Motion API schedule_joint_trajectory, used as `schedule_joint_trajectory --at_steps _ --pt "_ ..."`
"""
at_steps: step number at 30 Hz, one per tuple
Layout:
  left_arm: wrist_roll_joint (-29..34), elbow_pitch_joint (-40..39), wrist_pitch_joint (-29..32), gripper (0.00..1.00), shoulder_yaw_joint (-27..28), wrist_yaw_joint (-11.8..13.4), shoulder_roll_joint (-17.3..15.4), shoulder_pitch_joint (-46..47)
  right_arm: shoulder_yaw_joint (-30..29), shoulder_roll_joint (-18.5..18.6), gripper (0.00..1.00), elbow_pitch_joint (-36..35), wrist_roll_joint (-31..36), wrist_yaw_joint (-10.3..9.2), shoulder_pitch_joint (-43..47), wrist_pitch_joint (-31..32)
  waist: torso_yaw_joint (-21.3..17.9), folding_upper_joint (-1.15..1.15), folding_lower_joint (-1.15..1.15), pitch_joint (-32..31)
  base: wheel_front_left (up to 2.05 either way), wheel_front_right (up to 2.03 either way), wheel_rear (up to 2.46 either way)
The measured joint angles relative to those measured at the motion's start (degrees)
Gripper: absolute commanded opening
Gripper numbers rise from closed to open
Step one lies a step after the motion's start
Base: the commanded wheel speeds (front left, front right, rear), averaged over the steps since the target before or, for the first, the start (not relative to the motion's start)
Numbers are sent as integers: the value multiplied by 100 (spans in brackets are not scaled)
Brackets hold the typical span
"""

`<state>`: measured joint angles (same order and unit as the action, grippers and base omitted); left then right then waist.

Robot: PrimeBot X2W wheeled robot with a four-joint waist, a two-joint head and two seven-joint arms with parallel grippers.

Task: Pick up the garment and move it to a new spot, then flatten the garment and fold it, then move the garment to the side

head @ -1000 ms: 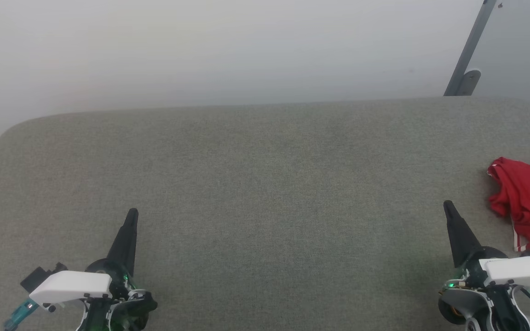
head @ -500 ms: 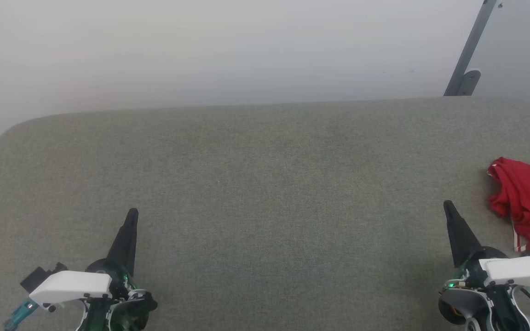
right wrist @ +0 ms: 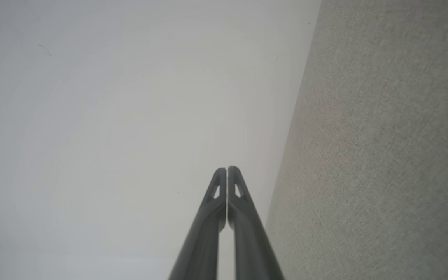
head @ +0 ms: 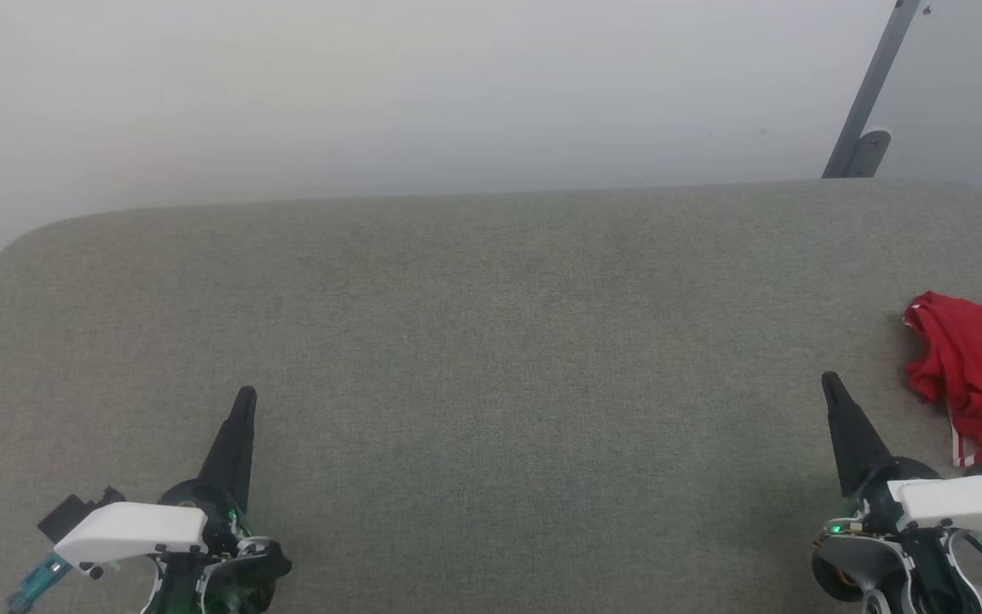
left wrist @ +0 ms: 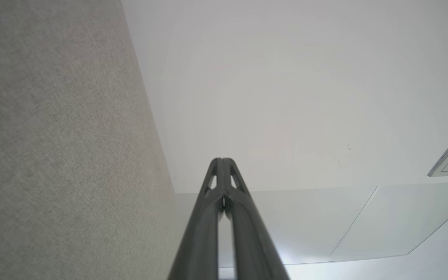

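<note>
You've got the red garment (head: 981, 375) bunched up at the right edge of the grey-green fabric table (head: 491, 341), partly cut off in the head view, w/ red-white striped trim on its near side; left gripper (head: 244, 396) is at the table's near-left part, fingers pressed together, holding nothing; right gripper (head: 829, 379) is at the near-right part, also fully closed & empty, just beside the garment, not touching; a grey metal strut (head: 870, 94) rises behind the table's far-right corner.
</note>
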<state>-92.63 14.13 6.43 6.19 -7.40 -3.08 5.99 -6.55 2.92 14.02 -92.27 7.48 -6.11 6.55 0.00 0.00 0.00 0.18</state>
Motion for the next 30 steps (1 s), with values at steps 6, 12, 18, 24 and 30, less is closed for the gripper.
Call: schedule_joint_trajectory --at_steps 6,12,18,24,30 --pt "0 0 0 0 3 0 1 0 1 0 0 0 0 0 0 0 0 0 0 0 0 0 0" --pt "1 0 1 0 5 0 2 0 0 0 0 0 0 0 0 0 0 0 0 0 0 0 0" --pt "1 0 2 0 9 0 3 0 2 0 0 0 0 0 0 0 0 0 0 0 0 0 0" --pt "1 0 2 0 10 0 3 0 2 0 0 0 0 0 0 0 0 0 0 0 0 0 0" --pt "2 0 2 0 12 0 4 0 1 0 0 0 0 0 0 0 0 0 0 0 0 0 0"
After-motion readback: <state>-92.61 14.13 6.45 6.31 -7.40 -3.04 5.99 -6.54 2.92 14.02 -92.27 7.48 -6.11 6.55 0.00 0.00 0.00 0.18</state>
